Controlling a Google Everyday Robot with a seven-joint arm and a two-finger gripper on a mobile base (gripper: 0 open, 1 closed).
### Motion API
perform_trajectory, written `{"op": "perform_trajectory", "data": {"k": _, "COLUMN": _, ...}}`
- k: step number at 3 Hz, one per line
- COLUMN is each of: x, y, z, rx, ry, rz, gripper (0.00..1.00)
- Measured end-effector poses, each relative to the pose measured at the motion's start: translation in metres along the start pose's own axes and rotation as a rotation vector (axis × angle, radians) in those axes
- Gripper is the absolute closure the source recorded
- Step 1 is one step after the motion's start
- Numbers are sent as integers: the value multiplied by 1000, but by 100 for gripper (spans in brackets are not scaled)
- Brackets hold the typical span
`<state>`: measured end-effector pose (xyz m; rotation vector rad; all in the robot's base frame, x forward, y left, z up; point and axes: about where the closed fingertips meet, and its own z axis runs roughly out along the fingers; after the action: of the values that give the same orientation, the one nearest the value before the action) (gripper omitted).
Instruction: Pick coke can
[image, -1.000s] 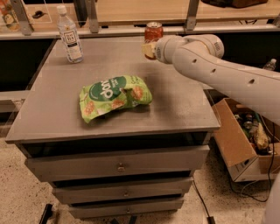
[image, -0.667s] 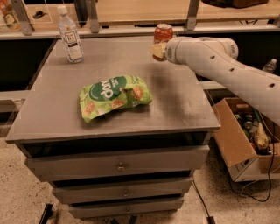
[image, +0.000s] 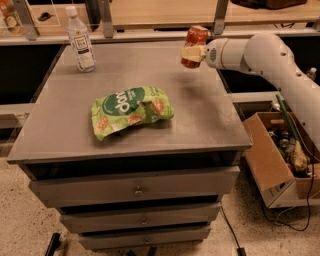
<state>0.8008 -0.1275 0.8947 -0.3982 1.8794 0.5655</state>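
The coke can (image: 195, 42) is red with a silver top. It hangs tilted in the air above the far right part of the grey table (image: 200, 125). My gripper (image: 192, 53) comes in from the right and is shut on the can, with a pale finger (image: 190, 53) across its front. The white arm runs off to the right edge of the view.
A green snack bag (image: 131, 110) lies in the middle of the table. A clear plastic bottle (image: 80, 41) with a white cap stands at the far left corner. Drawers sit below the tabletop. An open cardboard box (image: 277, 160) with clutter stands on the floor at the right.
The can has moved to the right with my gripper. The arm has drawn back to the right.
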Motion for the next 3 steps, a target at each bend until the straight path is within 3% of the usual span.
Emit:
{"op": "perform_trajectory", "data": {"k": 1, "x": -18, "y": 7, "z": -8, "rx": -59, "ry": -22, "rz": -134, "gripper": 100}}
{"op": "perform_trajectory", "data": {"k": 2, "x": -30, "y": 7, "z": -19, "rx": -62, "ry": -62, "rz": -295, "gripper": 100}}
{"op": "perform_trajectory", "data": {"k": 3, "x": -36, "y": 9, "z": -25, "rx": -101, "ry": -85, "rz": -405, "gripper": 100}}
